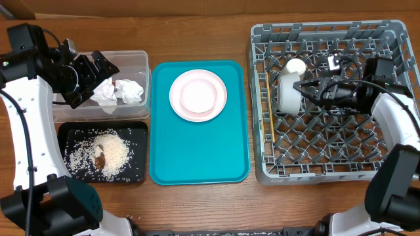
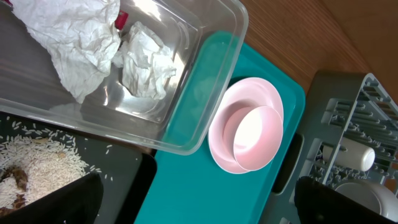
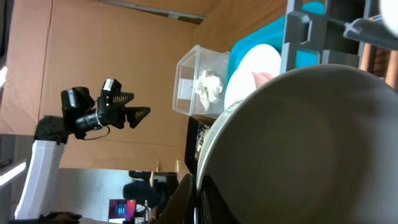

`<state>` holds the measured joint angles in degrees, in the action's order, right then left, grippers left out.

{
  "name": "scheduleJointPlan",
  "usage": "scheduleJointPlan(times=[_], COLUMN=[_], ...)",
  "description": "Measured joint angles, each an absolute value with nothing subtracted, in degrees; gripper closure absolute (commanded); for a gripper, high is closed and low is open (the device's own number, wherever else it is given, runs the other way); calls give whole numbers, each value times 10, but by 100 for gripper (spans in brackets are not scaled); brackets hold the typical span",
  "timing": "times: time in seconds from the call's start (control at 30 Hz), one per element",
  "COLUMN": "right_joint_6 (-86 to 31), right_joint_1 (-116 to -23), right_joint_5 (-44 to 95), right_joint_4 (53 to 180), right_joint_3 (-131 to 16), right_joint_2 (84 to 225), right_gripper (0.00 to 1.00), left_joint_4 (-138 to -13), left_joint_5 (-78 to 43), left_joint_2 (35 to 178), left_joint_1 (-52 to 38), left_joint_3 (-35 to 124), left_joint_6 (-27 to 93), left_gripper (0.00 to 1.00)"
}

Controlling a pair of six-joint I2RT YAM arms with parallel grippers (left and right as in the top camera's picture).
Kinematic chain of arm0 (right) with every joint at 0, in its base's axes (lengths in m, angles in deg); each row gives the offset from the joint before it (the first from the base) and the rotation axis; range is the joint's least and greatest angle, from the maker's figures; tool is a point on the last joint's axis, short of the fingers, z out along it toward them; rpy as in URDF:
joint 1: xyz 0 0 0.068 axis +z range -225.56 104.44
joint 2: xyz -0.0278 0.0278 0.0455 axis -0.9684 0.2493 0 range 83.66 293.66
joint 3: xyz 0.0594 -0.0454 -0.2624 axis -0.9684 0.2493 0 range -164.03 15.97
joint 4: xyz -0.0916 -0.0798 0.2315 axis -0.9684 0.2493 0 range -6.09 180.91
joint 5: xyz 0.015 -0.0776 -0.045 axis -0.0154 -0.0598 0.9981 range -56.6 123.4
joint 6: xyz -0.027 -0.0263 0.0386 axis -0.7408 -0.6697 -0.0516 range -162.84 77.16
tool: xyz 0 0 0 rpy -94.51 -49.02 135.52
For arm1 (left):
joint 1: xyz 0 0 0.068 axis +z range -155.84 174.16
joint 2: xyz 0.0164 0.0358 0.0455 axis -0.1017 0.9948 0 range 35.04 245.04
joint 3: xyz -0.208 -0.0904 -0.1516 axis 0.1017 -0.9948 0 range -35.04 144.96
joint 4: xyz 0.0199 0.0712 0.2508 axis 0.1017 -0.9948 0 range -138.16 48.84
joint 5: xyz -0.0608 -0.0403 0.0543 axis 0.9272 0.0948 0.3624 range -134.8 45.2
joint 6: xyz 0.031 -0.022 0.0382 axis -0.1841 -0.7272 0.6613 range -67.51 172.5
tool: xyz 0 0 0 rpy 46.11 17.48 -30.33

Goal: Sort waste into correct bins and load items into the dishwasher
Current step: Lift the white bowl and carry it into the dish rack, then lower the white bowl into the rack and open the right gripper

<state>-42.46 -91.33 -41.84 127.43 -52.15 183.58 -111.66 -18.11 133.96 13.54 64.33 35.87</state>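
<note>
Using right gripper (image 1: 305, 88), pinching grey bowl (image 1: 287, 97) by rim, standing it on edge at far left of rack (image 1: 328, 157); next, likely releasing cleanly, then fetching pink bowl (image 1: 198, 94) from tray (image 1: 197, 157).

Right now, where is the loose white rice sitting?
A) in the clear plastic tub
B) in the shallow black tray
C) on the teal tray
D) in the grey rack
B: the rice grains lie spread in the shallow black tray, while the clear tub next to it holds crumpled napkins.
</note>
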Motion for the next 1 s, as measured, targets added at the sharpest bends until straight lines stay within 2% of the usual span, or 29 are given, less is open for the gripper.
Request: scheduleJointPlan(times=[0.07, 0.37, 0.5, 0.53, 0.7, 0.87, 1.0], right_joint_6=[-425, -427, -427, -427, -425, -398, -377], right_joint_1=[-917, -950, -977, -984, -1028, -1060, -1059], right_joint_5=[-418, -366, -343, -339, -323, -263, -191], right_joint_4=[1276, 1287, 1291, 1292, 1294, 1301, 1351], right_joint_3=[-521, -522, -521, -521, -522, -537, -586], right_joint_2=[1836, 1838, 1846, 1847, 1847, 1847, 1847], right_gripper=[96, 81, 69, 64, 55, 54, 61], left_joint_4=[-1117, -1117, -1117, -1117, -1117, -1117, -1117], left_joint_5=[-181, -181, -181, -181, -181, -181, -181], left_joint_2=[1340, 1340, 1340, 1340, 1340, 1340, 1340], left_joint_1=[135, 135, 135, 135, 135, 135, 135], left_joint_3=[643, 643, 643, 643, 643, 643, 643], left_joint_6=[359, 359, 359, 359, 359, 359, 359], left_gripper=[0, 0, 0, 0, 0, 0, 0])
